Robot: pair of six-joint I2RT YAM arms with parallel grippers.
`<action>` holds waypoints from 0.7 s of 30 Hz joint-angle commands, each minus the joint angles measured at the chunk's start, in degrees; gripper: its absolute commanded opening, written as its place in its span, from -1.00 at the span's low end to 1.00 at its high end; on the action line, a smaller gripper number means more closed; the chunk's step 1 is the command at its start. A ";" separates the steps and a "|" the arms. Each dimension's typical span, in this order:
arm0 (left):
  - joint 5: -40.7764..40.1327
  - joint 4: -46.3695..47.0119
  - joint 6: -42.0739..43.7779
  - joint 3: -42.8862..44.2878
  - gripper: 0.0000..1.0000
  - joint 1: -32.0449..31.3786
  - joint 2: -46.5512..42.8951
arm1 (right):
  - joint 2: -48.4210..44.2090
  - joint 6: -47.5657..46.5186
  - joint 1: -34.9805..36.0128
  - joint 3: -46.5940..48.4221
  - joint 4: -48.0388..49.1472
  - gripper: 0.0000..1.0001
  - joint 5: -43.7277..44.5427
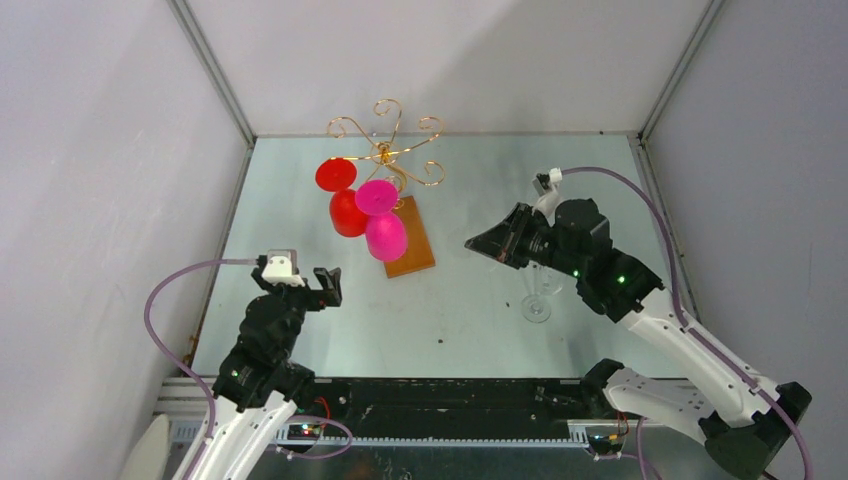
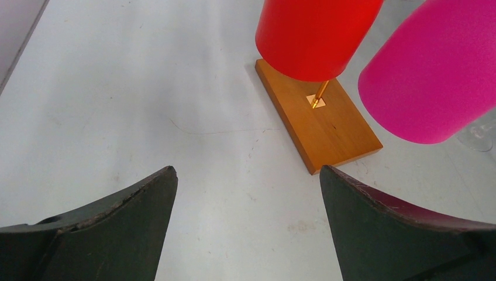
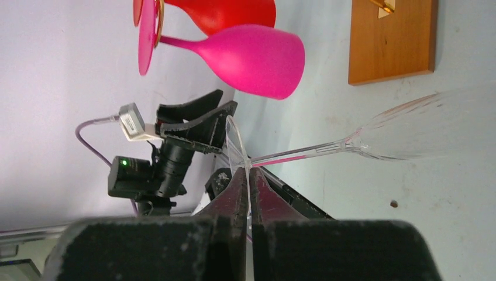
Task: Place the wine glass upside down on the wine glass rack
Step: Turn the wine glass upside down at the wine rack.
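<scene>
The wine glass (image 3: 304, 153) is clear. My right gripper (image 3: 250, 174) is shut on its thin foot, and the stem and bowl slant away toward the table. From above, another clear glass shows faintly under the right wrist, with that gripper (image 1: 470, 243) pointing left. The wine glass rack (image 1: 385, 150) is a gold wire stand on a brown wooden base (image 1: 412, 245), at the far middle of the table. My left gripper (image 2: 247, 168) is open over bare table, short of the base (image 2: 327, 126). In the top view the left gripper (image 1: 328, 285) sits left of the base.
A red glass (image 1: 347, 212) and a magenta glass (image 1: 385, 235) hang upside down on the rack's near left side. Both loom close ahead of the left gripper, the red one (image 2: 313, 35) and the magenta one (image 2: 433, 76). Grey walls enclose three sides.
</scene>
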 commanded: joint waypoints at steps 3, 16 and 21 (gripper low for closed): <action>-1.15 0.95 -0.91 1.22 0.99 -0.01 0.95 | 2.26 2.76 -5.34 3.63 4.94 -1.00 -7.16; -1.11 0.93 -0.91 1.20 0.99 -0.01 1.05 | 7.67 3.41 -11.66 8.64 6.83 -1.00 -12.71; -1.24 0.96 -0.91 1.06 1.00 -0.01 1.05 | 8.20 3.56 -13.20 9.11 7.37 -1.00 -13.57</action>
